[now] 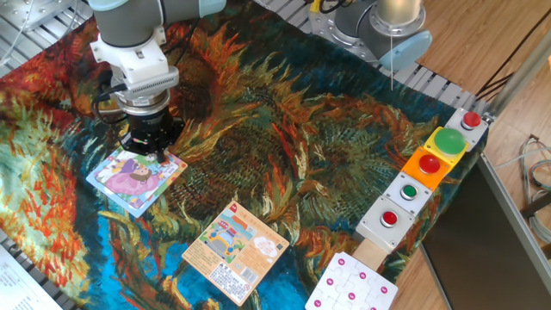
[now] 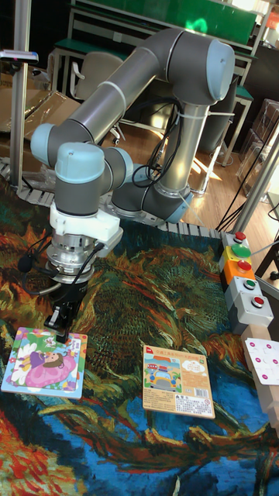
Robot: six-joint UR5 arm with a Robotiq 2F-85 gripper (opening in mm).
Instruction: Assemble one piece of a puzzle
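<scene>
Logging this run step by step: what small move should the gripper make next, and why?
Probably press straight down a touch, then open. The gripper is down at the far corner of the puzzle, where a piece would seat; whether it is fully in cannot be told.

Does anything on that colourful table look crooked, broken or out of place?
Nothing stands out. The puzzle and the orange card lie flat on the cloth, and the gripper sits at the puzzle's top corner.
</scene>
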